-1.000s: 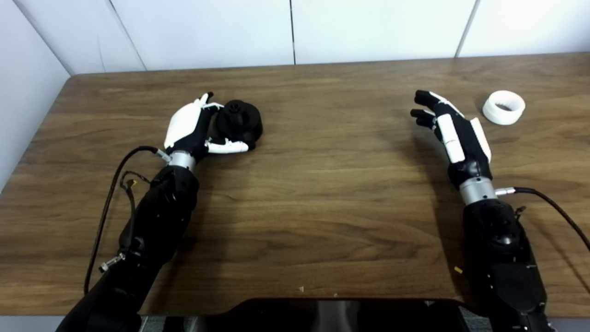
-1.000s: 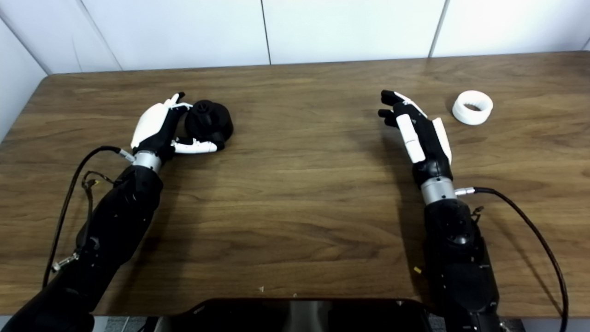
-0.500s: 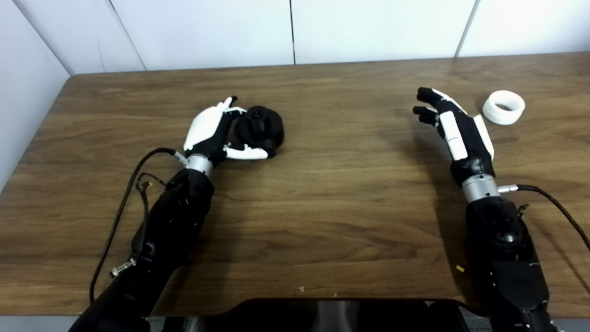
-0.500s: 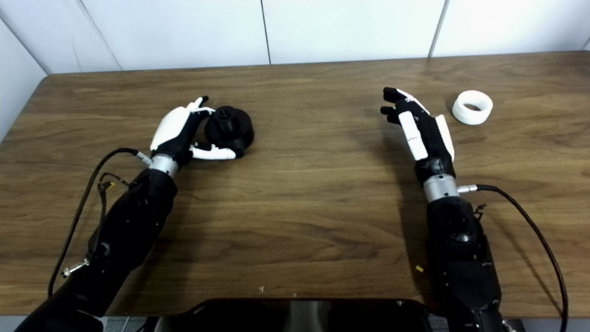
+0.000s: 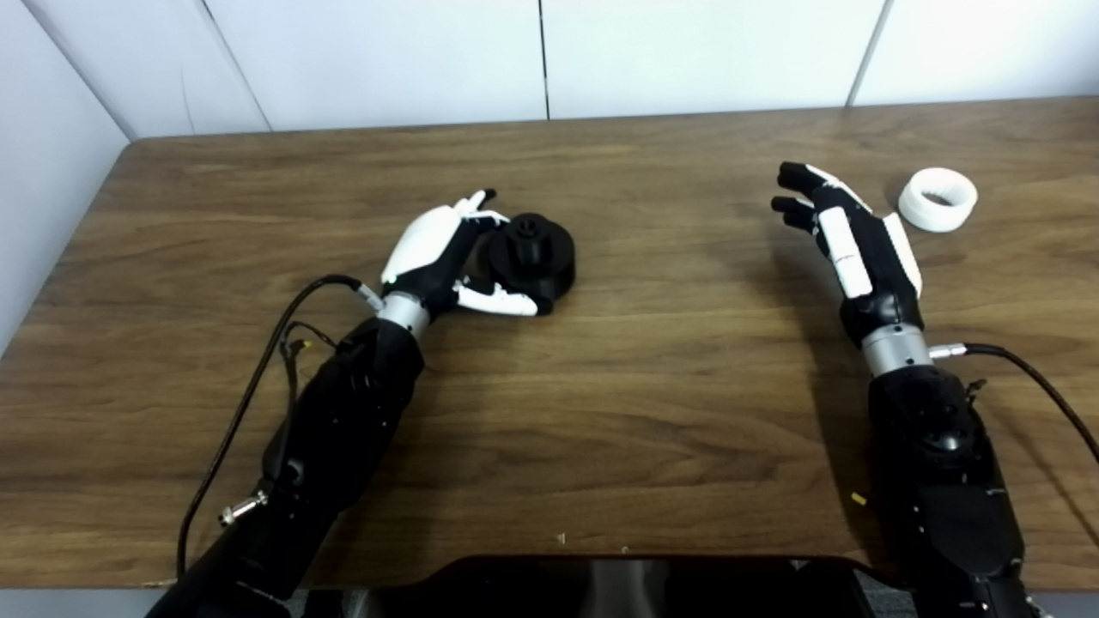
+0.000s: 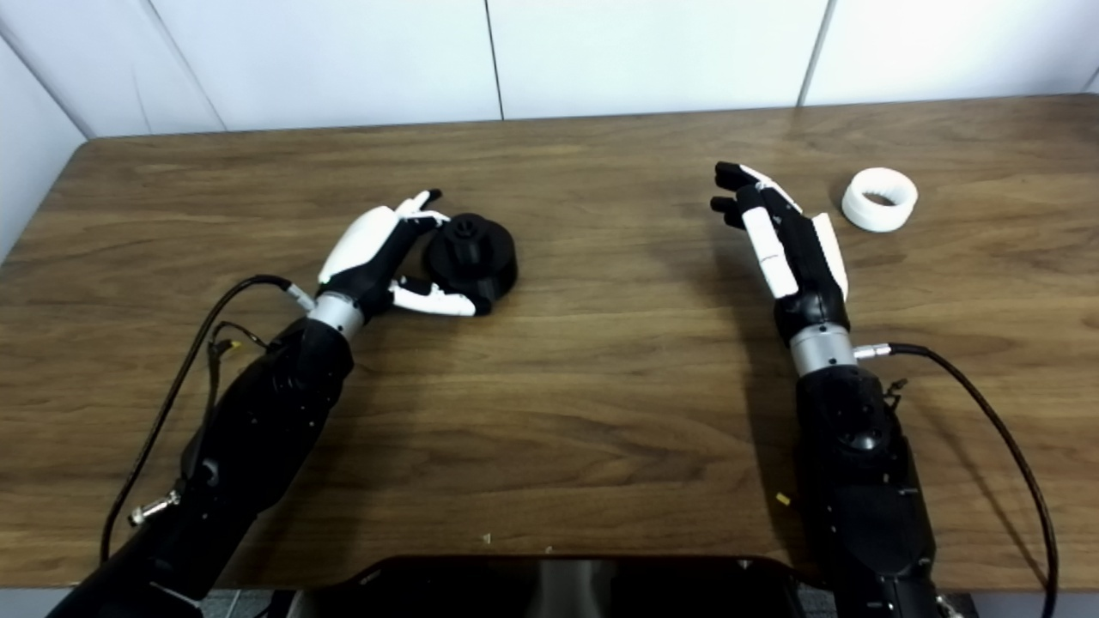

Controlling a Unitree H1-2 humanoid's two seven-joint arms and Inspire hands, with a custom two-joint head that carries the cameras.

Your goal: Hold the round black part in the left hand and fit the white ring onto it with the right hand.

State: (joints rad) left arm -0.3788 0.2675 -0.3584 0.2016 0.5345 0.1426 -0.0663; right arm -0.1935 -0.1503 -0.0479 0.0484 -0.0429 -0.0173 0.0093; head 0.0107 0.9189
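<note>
1. Left eye view: the left hand (image 5: 442,257) is cupped against the left side of the round black part (image 5: 532,256), fingers beside its upper left and thumb lying along its near edge. Whether the part rests on the table (image 5: 601,386) or hangs just above it cannot be told. The white ring (image 5: 938,199) lies flat on the table near the far right edge, untouched.

2. Left eye view, right side: the right hand (image 5: 846,245) stands on edge beside the ring but apart from it, its fingers loosely spread and holding nothing.

3. Right eye view: the same layout shows. The black part (image 6: 472,253) sits against the left hand left of centre, and the ring (image 6: 879,199) is well apart from it, just right of the empty right hand (image 6: 786,245).

4. Risk, as a judgement: the left hand's hold looks shallow, more a cradle than a firm clamp, so the part could roll or slip out when the ring is pressed on.

5. Risk: the ring is low and lies flat, so the right hand's fingertips may push it across the smooth wood rather than lift it, perhaps towards the table edge.

6. Risk: if the ring arrives tilted against the part's raised centre, it could jam.
</note>
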